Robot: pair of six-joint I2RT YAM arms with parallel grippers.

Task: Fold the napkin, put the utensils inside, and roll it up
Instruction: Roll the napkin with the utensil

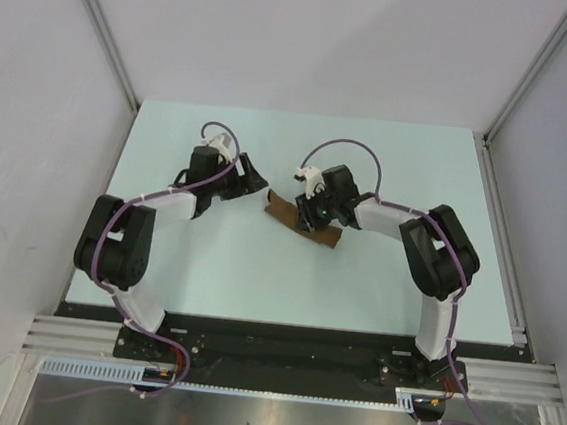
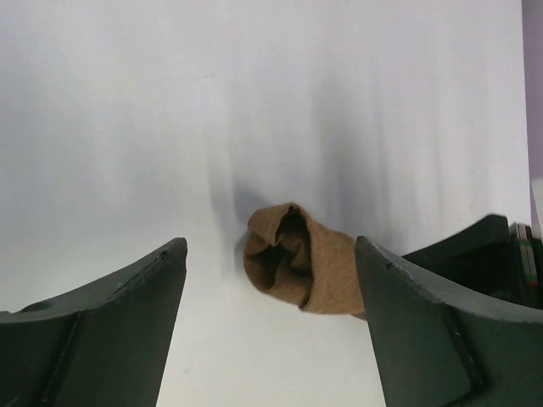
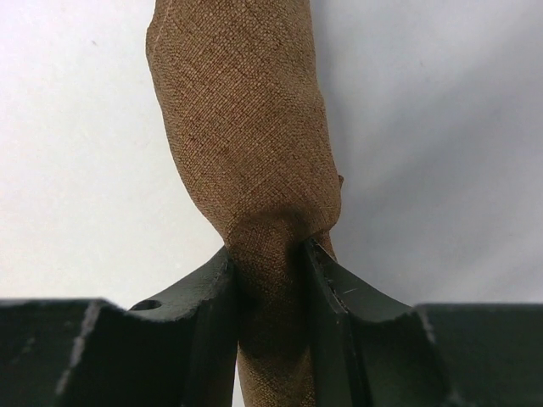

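Observation:
The brown napkin (image 1: 281, 212) lies rolled into a tube at the middle of the table. My right gripper (image 1: 311, 213) comes at it from the right. In the right wrist view its jaws pinch the napkin (image 3: 246, 127), so the right gripper (image 3: 270, 254) is shut on the cloth, which bunches between the fingers. My left gripper (image 1: 258, 179) hovers just left of the roll's far end and stands open. The left wrist view shows the napkin's open rolled end (image 2: 297, 259) a little beyond the left gripper (image 2: 270, 250), touching neither finger. The utensils are hidden.
The pale table (image 1: 208, 266) is ringed by white enclosure walls with metal posts at the back corners (image 1: 486, 140). A rail (image 1: 505, 254) runs along the table's right edge. Both arm bases sit on the black bar (image 1: 290, 354) at the near edge.

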